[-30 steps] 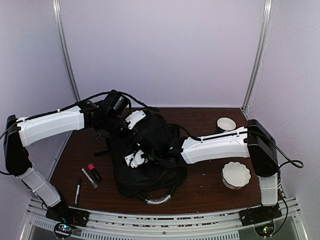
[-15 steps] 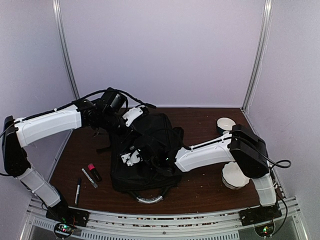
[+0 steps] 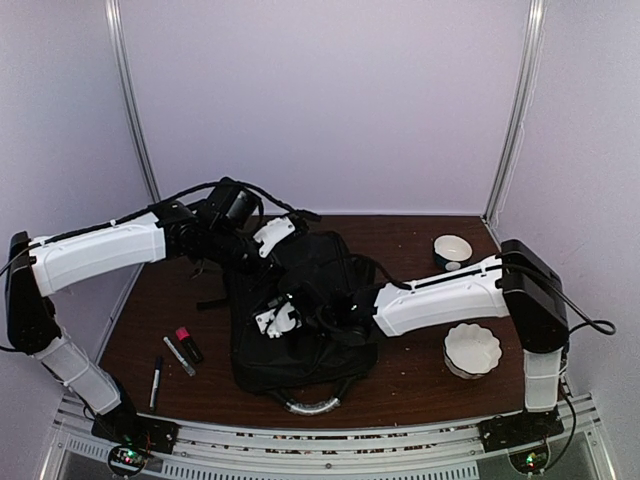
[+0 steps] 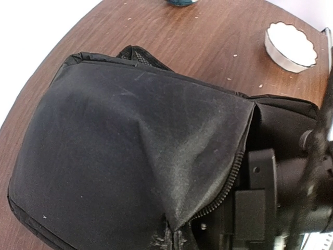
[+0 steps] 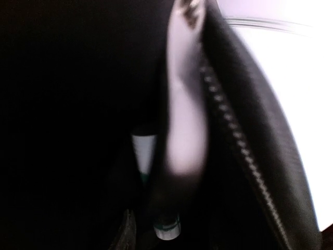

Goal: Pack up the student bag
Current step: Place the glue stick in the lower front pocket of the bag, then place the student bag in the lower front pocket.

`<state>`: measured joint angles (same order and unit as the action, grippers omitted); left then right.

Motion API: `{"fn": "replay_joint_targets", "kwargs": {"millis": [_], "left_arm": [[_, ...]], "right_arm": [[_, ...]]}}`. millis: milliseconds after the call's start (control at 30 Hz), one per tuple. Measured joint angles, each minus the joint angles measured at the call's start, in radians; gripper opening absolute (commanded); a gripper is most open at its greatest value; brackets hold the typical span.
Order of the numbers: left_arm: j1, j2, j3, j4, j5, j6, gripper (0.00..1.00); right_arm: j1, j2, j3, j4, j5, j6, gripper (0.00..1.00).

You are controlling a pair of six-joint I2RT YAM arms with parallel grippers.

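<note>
**A:** Where does the packing stand?

**B:** Mid-load, I'd judge. The student bag (image 3: 300, 360) lies in the middle of the top view on the brown table (image 3: 410, 385), with its mouth open. The left gripper (image 3: 278, 236) is at the bag's upper left corner. It is pressed together on the flap and tents the fabric up so the opening gapes.

**A:** And the other one?

**B:** The right gripper (image 3: 275, 320) reaches into that opening from the right. Its wrist view is dark and smeared. A whitish tube (image 5: 143, 151), greenish at its lower end, shows low in the frame inside the bag. The zipper teeth (image 5: 234, 140) run down the right of that frame. The jaws are partly open, though one finger is only a pale blur.

**A:** So what next?

**B:** Probably the tube is being left inside. The next move calls for drawing the right arm straight back out without catching the zipper, while the left holds the flap up. After that, the pens (image 3: 180, 356) at the lower left of the top view, apart from the bag, look like the next things to fetch.
</note>
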<state>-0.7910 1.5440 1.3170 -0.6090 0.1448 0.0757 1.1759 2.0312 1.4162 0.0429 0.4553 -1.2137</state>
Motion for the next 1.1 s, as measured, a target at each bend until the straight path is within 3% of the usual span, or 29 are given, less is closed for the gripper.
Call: {"fn": "replay_joint_targets", "kwargs": {"millis": [367, 633, 867, 1033, 1100], "left_arm": [[0.002, 0.036, 0.001, 0.002, 0.016, 0.0, 0.0], [0.003, 0.055, 0.005, 0.003, 0.016, 0.0, 0.03], [0.003, 0.096, 0.005, 0.011, -0.026, -0.018, 0.32], [0.003, 0.1, 0.001, 0.019, -0.073, -0.043, 0.48], [0.004, 0.07, -0.019, 0.034, -0.102, -0.056, 0.63]], "right_arm": [[0.042, -0.203, -0.039, -0.278, -0.089, 0.145, 0.45], [0.043, -0.345, -0.051, -0.488, -0.243, 0.269, 0.44], [-0.005, -0.499, -0.161, -0.629, -0.409, 0.409, 0.43], [-0.147, -0.533, -0.208, -0.678, -0.537, 0.513, 0.43], [-0.222, -0.539, -0.208, -0.685, -0.597, 0.556, 0.44]]}}
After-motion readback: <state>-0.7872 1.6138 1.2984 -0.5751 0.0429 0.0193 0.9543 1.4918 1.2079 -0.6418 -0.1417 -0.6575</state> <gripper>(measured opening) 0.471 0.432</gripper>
